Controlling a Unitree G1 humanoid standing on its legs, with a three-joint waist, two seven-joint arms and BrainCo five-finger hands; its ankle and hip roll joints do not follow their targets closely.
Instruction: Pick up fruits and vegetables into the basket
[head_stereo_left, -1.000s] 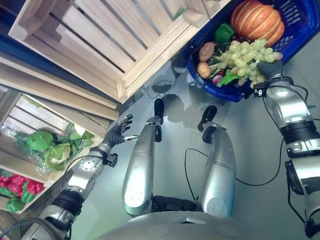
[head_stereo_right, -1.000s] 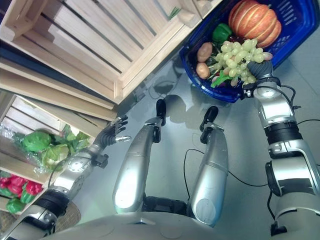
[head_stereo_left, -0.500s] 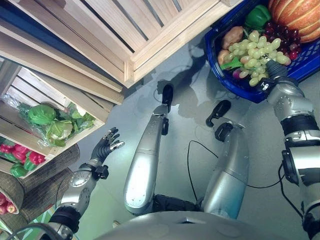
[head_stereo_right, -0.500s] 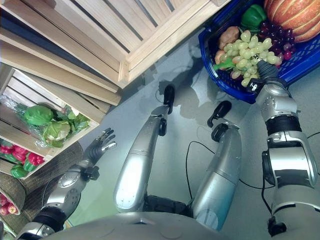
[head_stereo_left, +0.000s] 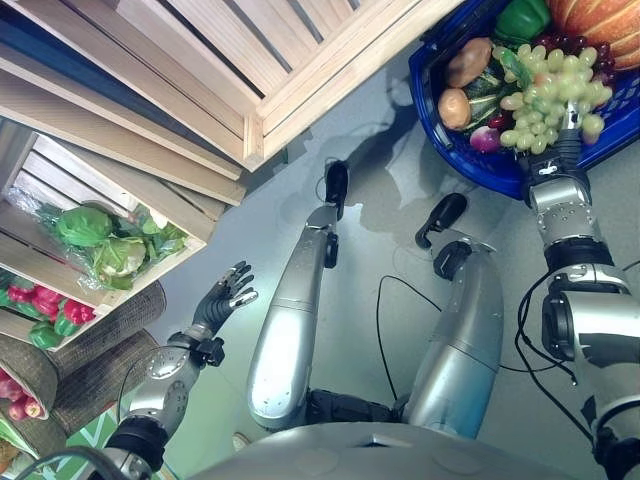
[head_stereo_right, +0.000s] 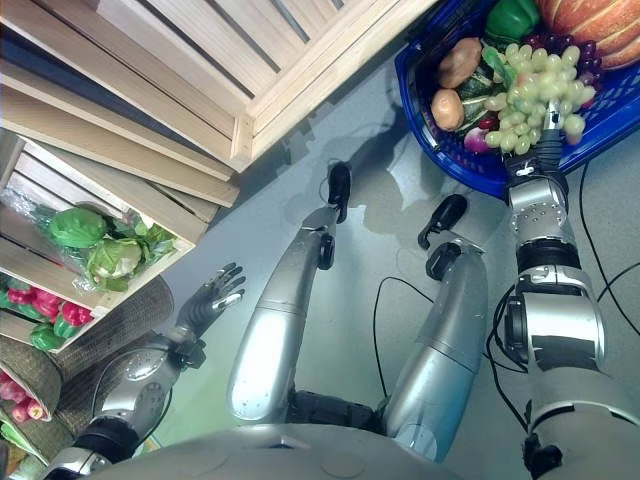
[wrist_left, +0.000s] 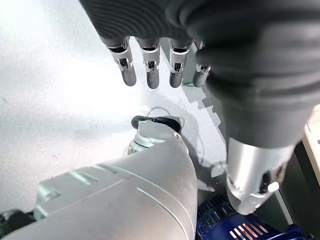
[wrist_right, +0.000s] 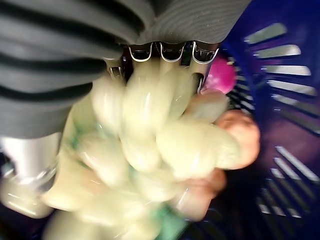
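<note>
The grapes (head_stereo_left: 550, 95), a pale green bunch, are at my right hand (wrist_right: 165, 55), down in the blue basket (head_stereo_left: 450, 155) at the far right of the scene; in the right wrist view the fingers (wrist_right: 197, 52) are curled into the bunch, but that hand is already opening to release it. Below and around the bunch the basket already holds two potatoes (head_stereo_left: 468, 62), a green pepper (head_stereo_left: 522, 18), dark red grapes (head_stereo_left: 575, 45), a small pink radish (head_stereo_left: 484, 140) and a pumpkin (head_stereo_left: 605, 18). As I judge it, the step in hand is setting the bunch down, and with it already down in the basket I am loosening the fingers with care, so that loose grapes do not roll out over the near rim. My left hand (head_stereo_left: 225, 300) hangs low at the near left above the grey floor (head_stereo_left: 380, 230), fingers straight and spread, holding nothing. Just beyond it, a wooden crate (head_stereo_left: 60, 190) holds cabbages (head_stereo_left: 85, 228), with red peppers (head_stereo_left: 45, 305) in the crate beside it.
</note>
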